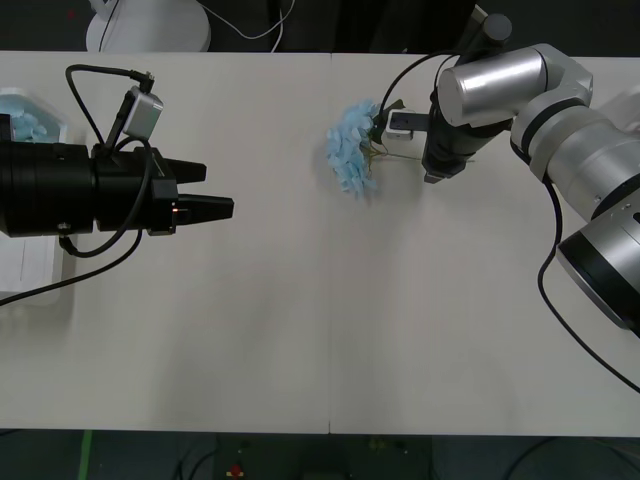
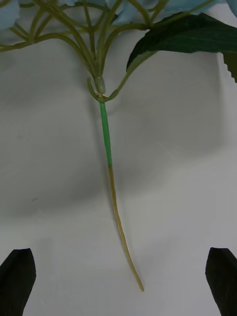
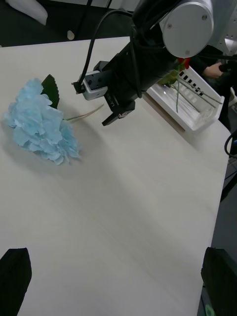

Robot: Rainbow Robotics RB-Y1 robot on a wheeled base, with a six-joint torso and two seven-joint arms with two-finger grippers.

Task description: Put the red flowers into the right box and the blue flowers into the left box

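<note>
Right gripper (image 2: 118, 281) spread, hovering over 1 blue flower's stem (image 2: 114, 197) to pinch it; left gripper (image 1: 205, 190) spread, idle near left box (image 1: 35, 290).

Bright, even overhead light washes the white table (image 1: 330, 330) with mild glare. The blue flower (image 3: 42, 123) casts a soft shadow. The right wrist view's stem (image 2: 106, 143) is sharp over a diffuse shadow.

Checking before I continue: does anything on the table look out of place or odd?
One blue flower lies loose on the table, outside both boxes. The open right gripper hovers over its stem; the left gripper waits open. Nothing looks damaged.
</note>
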